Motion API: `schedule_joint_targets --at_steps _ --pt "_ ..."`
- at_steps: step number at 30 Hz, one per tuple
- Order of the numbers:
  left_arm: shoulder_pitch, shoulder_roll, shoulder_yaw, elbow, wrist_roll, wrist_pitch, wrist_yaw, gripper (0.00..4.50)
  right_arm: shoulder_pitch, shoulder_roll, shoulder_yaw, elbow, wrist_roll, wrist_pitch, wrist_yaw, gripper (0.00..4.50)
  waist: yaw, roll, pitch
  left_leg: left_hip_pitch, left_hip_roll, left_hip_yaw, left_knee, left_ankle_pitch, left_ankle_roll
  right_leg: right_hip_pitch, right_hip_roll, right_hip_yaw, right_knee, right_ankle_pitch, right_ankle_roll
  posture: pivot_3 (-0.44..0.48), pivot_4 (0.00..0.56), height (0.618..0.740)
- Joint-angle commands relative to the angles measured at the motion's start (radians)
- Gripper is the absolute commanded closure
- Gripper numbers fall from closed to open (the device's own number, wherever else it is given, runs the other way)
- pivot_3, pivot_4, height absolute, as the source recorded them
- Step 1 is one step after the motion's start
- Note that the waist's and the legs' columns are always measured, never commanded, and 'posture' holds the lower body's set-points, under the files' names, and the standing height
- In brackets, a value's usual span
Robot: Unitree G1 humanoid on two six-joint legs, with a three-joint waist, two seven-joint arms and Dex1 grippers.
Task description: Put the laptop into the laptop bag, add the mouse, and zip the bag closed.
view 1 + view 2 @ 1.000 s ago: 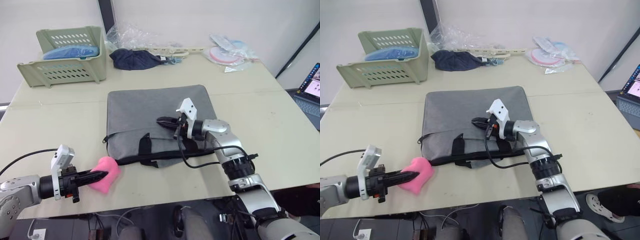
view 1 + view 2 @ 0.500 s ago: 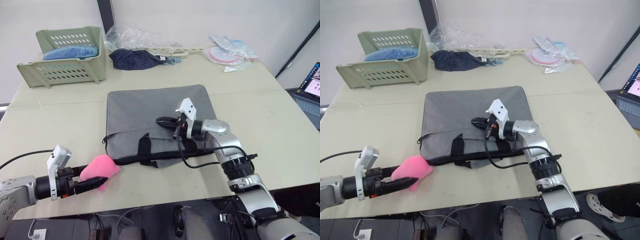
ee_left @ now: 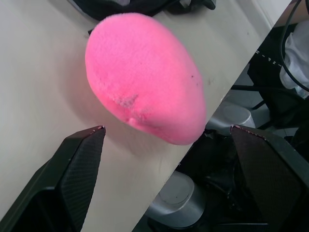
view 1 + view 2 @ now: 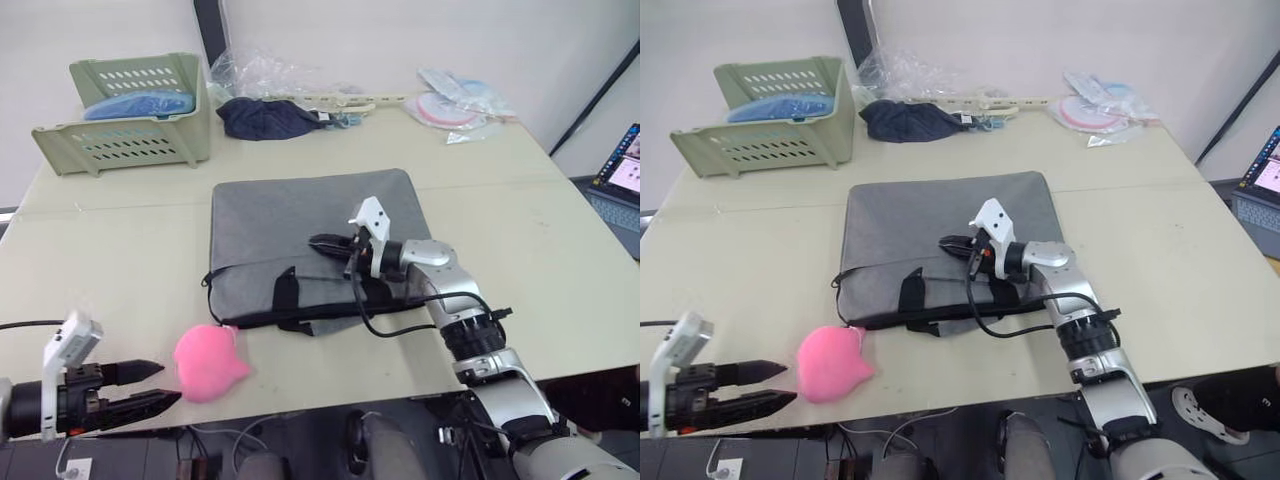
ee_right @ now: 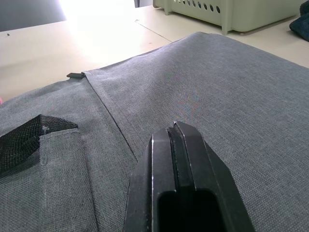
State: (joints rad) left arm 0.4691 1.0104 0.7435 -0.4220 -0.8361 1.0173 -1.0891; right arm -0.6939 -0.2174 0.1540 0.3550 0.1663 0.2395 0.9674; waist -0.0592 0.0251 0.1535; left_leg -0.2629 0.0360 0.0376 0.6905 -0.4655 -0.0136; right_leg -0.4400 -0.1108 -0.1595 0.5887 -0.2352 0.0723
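- My left gripper (image 4: pixel 150 384) gapes wide, just beside the pink lump (image 4: pixel 208 362).
- My right gripper (image 4: pixel 952 243) rests pinched together on the laptop bag (image 4: pixel 940 240).
- Soft fabric; I'd judge the strap handle (image 4: pixel 910 292) the best hold.

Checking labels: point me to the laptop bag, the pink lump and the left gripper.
laptop bag (image 4: pixel 300 215): left eye view, bare grey fabric of its upper face.
pink lump (image 4: pixel 207 361): left eye view, middle of its fuzzy body.
left gripper (image 4: pixel 152 385): left eye view, midway between its open fingertips.
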Motion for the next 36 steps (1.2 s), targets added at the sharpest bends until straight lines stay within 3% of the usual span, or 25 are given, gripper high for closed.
schedule_joint_targets --at_steps 1,5,11,19,27,36 --pt "-0.081 0.063 0.097 0.088 -0.020 -0.005 -0.033 0.04 0.072 0.000 0.092 0.097 -0.052 0.070 0.016 4.50 0.000 -0.001 0.000 0.000 0.000 0.000 0.000 0.000 0.000 0.000 0.000 0.000 0.001 0.000 0.000 0.000 0.150 0.740" --pt "-0.138 0.099 0.036 0.204 0.051 -0.075 -0.059 0.04 0.068 0.004 0.091 0.100 -0.052 0.067 0.013 4.50 -0.004 0.000 0.000 0.000 0.000 0.001 -0.001 0.000 0.000 -0.002 0.001 0.000 0.001 0.000 -0.001 0.000 0.150 0.740" --pt "-0.318 0.055 -0.218 0.334 0.089 -0.156 -0.085 0.04 0.077 0.011 0.097 0.089 -0.054 0.067 0.008 4.50 -0.010 -0.001 -0.001 0.001 0.000 0.011 -0.004 0.000 -0.001 -0.003 0.002 0.000 0.002 -0.001 -0.001 0.000 0.150 0.740" --pt "-0.509 0.007 -0.405 0.485 0.136 -0.189 -0.115 0.04 0.077 0.009 0.093 0.074 -0.054 0.072 0.000 4.50 -0.025 -0.003 -0.002 0.001 0.000 0.013 -0.004 0.001 -0.001 -0.003 0.003 -0.002 0.002 -0.001 -0.001 0.000 0.150 0.740" --pt "-0.538 -0.021 -0.471 0.484 0.136 -0.182 -0.129 0.04 0.089 0.002 0.090 0.056 -0.049 0.083 -0.013 4.50 -0.026 -0.003 -0.001 0.001 0.000 0.014 -0.004 0.001 -0.001 -0.003 0.003 -0.002 0.002 -0.001 -0.001 0.000 0.150 0.740" --pt "-0.443 -0.010 -0.448 0.401 0.110 -0.148 -0.143 0.04 0.094 0.000 0.093 0.051 -0.047 0.090 -0.020 4.50 -0.025 -0.002 -0.001 0.001 0.001 0.014 -0.004 0.001 -0.001 -0.003 0.003 -0.001 0.002 -0.001 -0.001 0.000 0.150 0.740"
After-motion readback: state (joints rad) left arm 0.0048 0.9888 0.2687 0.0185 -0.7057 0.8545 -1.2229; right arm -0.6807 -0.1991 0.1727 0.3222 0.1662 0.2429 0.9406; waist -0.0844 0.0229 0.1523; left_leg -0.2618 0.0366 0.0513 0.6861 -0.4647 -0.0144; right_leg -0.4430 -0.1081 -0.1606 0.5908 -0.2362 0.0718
